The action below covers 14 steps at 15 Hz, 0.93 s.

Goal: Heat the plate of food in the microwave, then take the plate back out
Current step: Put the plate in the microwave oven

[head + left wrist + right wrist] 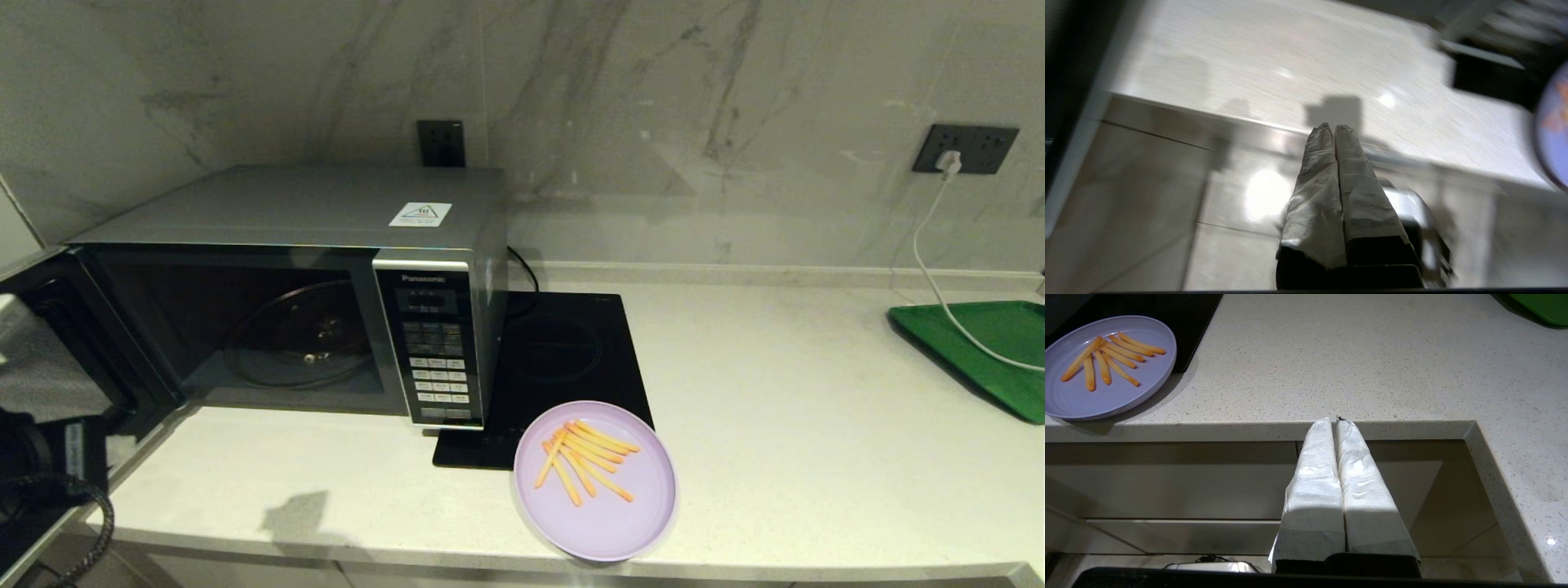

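The silver-grey Panasonic microwave (pixel 326 278) stands at the back left of the counter with its door (pixel 57 343) swung wide open to the left; the glass turntable (pixel 306 335) inside is bare. The pale lilac plate of food (pixel 594 480) with orange-yellow sticks (pixel 584 459) rests at the counter's front edge, partly on the black hob. It also shows in the right wrist view, plate (pixel 1106 367), and at the edge of the left wrist view, plate (pixel 1553 122). My left gripper (pixel 1334 127) is shut and empty, high near the counter edge, left of the plate. My right gripper (pixel 1333 419) is shut and empty, in front of the counter edge, right of the plate.
A flat black induction hob (pixel 563 359) lies right of the microwave. A green tray (pixel 992 347) sits at the far right with a white cable (pixel 939 278) running across it from a wall socket (pixel 963 149). Cabinet fronts (pixel 1208 477) lie under the counter edge.
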Available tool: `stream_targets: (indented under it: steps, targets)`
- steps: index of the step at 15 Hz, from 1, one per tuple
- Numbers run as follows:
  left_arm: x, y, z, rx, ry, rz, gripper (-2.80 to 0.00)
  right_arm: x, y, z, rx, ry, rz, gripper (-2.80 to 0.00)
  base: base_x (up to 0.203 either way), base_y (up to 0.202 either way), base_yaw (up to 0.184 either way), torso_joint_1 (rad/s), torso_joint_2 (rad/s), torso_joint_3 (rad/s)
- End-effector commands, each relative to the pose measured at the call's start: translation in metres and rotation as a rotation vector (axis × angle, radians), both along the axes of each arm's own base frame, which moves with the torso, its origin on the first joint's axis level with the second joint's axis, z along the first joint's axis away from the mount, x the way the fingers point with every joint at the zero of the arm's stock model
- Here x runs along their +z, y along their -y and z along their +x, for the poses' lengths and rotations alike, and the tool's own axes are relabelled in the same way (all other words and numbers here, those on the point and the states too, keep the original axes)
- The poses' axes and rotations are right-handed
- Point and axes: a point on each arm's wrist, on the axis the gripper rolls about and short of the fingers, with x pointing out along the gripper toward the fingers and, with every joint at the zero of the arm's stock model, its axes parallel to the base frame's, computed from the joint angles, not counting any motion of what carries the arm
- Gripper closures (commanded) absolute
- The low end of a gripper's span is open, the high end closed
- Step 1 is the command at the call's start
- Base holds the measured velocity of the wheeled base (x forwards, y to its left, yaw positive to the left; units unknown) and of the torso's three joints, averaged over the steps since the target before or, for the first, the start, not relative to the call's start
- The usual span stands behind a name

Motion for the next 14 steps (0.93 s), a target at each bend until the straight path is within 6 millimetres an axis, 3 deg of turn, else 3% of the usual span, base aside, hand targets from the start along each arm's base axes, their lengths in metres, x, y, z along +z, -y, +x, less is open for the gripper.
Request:
stream_targets:
  steps: [1,3,5,6,10,14]
  targets:
    - [-0.007,0.038,-0.010,-0.172,-0.069,-0.118,0.00,0.000,0.000,0.000,0.000,-0.001,0.001,0.00,0.000,0.000,0.000,0.000,0.00,0.000]
    - [-0.016,0.071,-0.011,-0.233,-0.171,-0.181,0.00,0.000,0.000,0.000,0.000,-0.002,0.001,0.00,0.000,0.000,0.000,0.000,0.00,0.000]
    - [-0.036,0.103,0.007,-0.189,-0.284,-0.154,0.00,0.000,0.000,0.000,0.000,-0.003,0.001,0.00,0.000,0.000,0.000,0.000,0.00,0.000]
    - [-0.044,0.120,0.013,-0.182,-0.317,-0.142,-2.80,0.000,0.000,0.000,0.000,-0.001,0.001,0.00,0.000,0.000,0.000,0.000,0.00,0.000]
    - [-0.077,0.180,0.044,-0.183,-0.408,-0.067,-2.80,0.000,0.000,0.000,0.000,-0.001,0.001,0.00,0.000,0.000,0.000,0.000,0.00,0.000]
    - [-0.084,0.225,0.078,-0.189,-0.395,-0.078,-2.80,0.000,0.000,0.000,0.000,-0.001,0.001,0.00,0.000,0.000,0.000,0.000,0.00,0.000]
